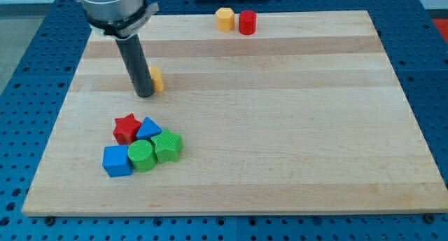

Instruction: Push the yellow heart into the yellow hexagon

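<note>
The yellow heart (157,79) lies at the board's upper left, mostly hidden behind my rod. My tip (144,94) rests on the board just left of and slightly below the heart, touching or nearly touching it. The yellow hexagon (225,19) sits near the board's top edge, right of centre-left, with a red cylinder (247,22) just to its right. The heart is well apart from the hexagon, down and to the view's left of it.
A cluster lies at the lower left: a red star (127,128), a blue triangle (148,128), a blue cube (117,160), a green cylinder (142,155) and a green star (167,145). The wooden board (280,129) sits on a blue perforated table.
</note>
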